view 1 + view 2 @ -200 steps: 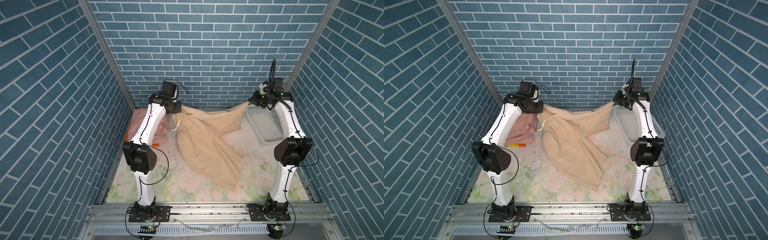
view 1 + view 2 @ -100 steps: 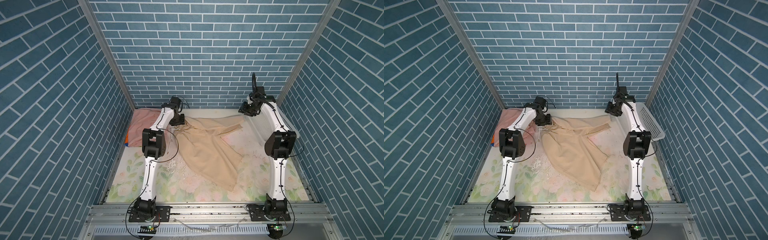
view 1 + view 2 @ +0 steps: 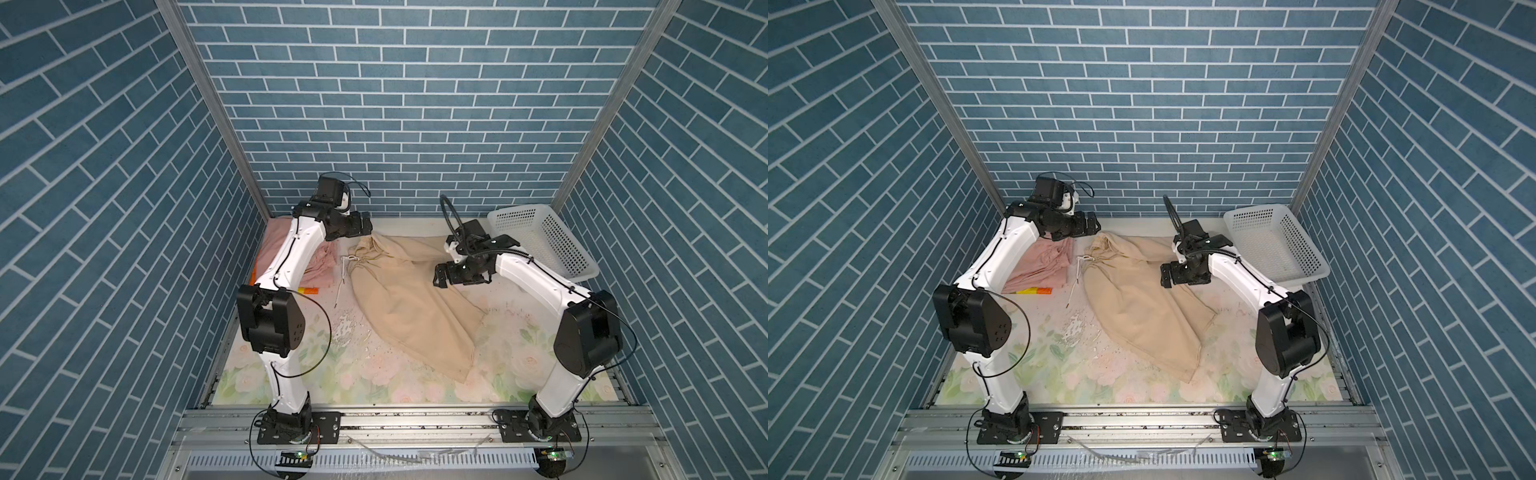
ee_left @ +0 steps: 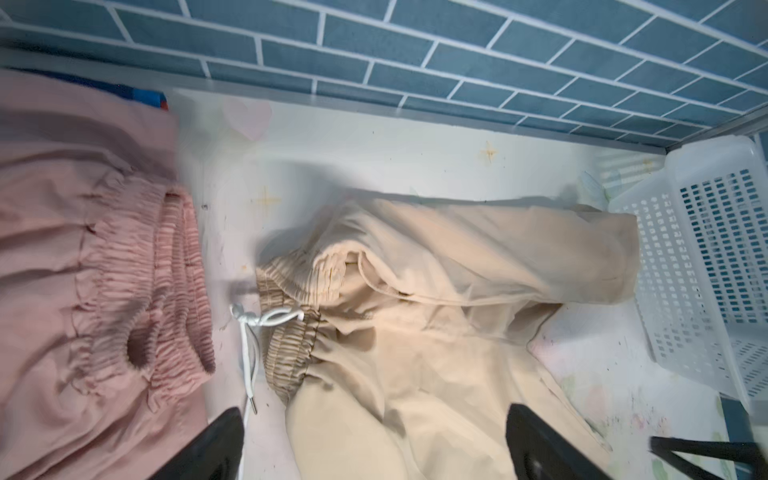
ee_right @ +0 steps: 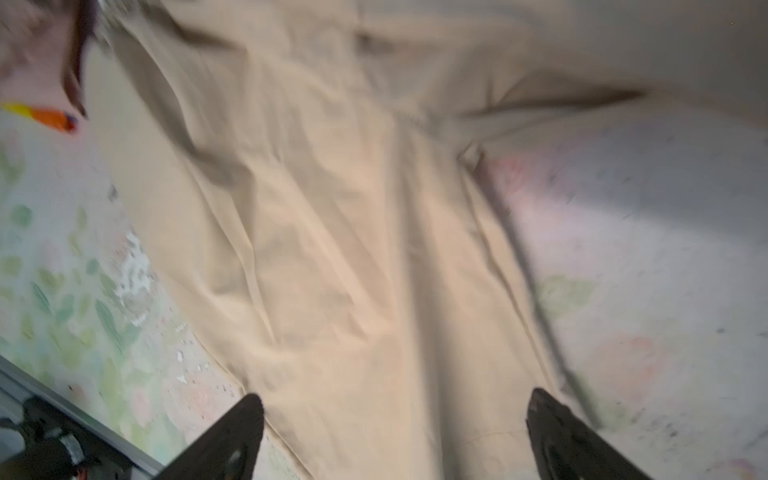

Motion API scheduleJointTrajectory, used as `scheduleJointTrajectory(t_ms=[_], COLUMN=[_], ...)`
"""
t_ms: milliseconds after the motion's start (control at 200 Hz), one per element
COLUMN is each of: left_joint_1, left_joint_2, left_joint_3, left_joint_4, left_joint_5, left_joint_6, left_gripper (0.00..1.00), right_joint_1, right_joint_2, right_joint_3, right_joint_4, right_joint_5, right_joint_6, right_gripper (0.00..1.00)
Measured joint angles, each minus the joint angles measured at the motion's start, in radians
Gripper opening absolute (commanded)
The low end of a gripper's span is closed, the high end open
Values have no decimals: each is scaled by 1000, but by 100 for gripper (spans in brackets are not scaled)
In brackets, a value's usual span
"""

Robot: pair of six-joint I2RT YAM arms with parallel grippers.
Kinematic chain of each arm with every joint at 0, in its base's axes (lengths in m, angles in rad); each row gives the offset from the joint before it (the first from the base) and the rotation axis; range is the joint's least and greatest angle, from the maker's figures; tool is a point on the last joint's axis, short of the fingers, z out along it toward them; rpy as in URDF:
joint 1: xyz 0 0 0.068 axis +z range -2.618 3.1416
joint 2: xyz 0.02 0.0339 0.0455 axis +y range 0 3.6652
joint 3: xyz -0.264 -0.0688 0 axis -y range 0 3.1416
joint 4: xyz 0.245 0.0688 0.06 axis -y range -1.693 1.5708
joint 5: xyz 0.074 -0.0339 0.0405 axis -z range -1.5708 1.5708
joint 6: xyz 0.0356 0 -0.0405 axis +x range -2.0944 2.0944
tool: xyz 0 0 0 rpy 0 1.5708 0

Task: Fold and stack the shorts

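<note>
the beige cloth shorts with the white drawstring [image 3: 411, 307] lie spread at the centre, gathered waist toward 11 o'clock, leg hem trailing to 5 o'clock. the left gripper [image 3: 365, 222] hovers over the waist, its black fingers [image 4: 216, 444] wide apart, gripping nothing. the right gripper [image 3: 440, 277] hangs over the shorts' 2 o'clock edge, fingers [image 5: 237, 436] likewise apart and empty. the plain pink shorts [image 3: 322, 266] sit at 10 o'clock over a sliver of shiny rainbow-striped shorts [image 3: 307, 290]; the white perforated plastic basket [image 3: 517, 218] stands at 2 o'clock.
</note>
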Motion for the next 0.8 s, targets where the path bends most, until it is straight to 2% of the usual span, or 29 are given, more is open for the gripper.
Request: scheduleJointTrajectory(t_ms=[95,180,370,470,520,590,660,800], left_joint_1=[0,0,0,0,0,0,0,1], left_joint_2=[-53,-91,-205,-255,-269,-279,-283,-283], left_joint_3=[-128,-225,-402,-469,-496,-531,-569,-629], left_joint_4=[31,45,82,94,103,116,127,143], left_joint_5=[29,51,93,102,104,108,113,123], left_joint_6=[-19,-34,-49,-50,-50,-50,-51,-55], left_gripper=[100,100,100,100,100,100,100,100], right_joint_1=[56,84,87,84,83,83,83,53], right_joint_2=[32,68,124,150,161,172,177,170], right_joint_3=[-37,-42,-44,-44,-44,-44,-43,-26], right_joint_4=[0,3,-3,-4,-3,0,1,2], right_joint_5=[26,69,197,222,221,211,197,124], right_joint_6=[0,2,8,7,8,6,4,2], right_gripper=[94,81,63,54,40,15,0,0])
